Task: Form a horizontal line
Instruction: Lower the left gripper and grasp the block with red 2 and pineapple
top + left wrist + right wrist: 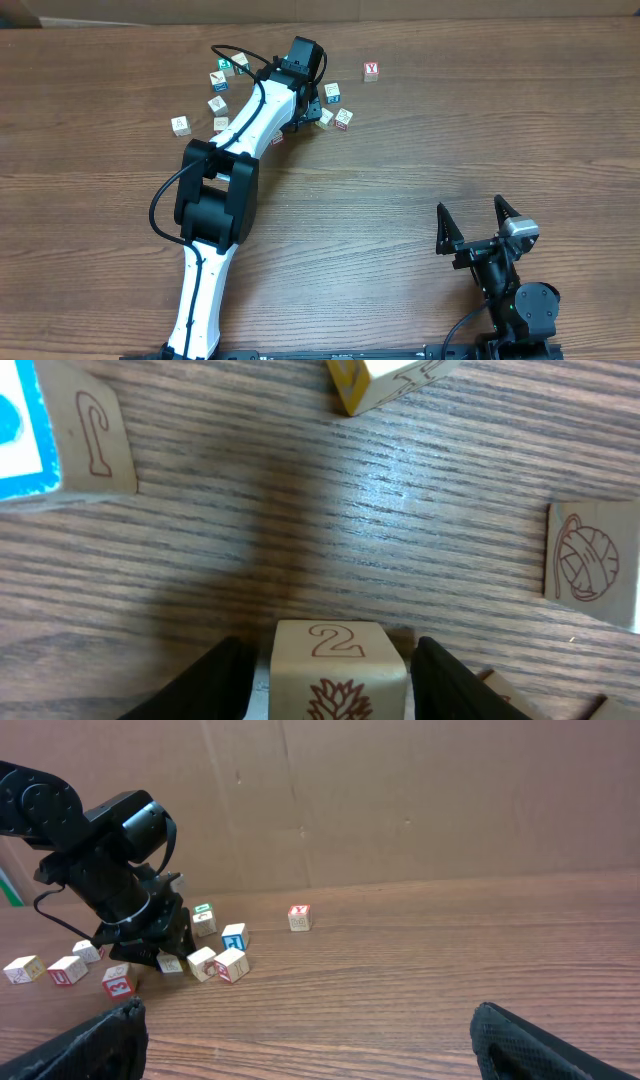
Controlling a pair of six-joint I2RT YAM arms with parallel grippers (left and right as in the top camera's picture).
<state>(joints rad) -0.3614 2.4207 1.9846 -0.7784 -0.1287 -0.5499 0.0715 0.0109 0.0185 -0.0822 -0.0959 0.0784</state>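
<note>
No row of touching cubes shows. The white cube with a red Y stands alone at the far middle of the table, also in the right wrist view. My left gripper reaches into a loose cluster of letter cubes left of it. In the left wrist view its fingers are open around a cube marked 2, with narrow gaps on both sides. My right gripper is open and empty near the front right, far from the cubes.
Loose cubes lie around the left gripper: two just right of it, a blue-faced one, several to its left, and one at the far left. A cardboard wall stands behind the table.
</note>
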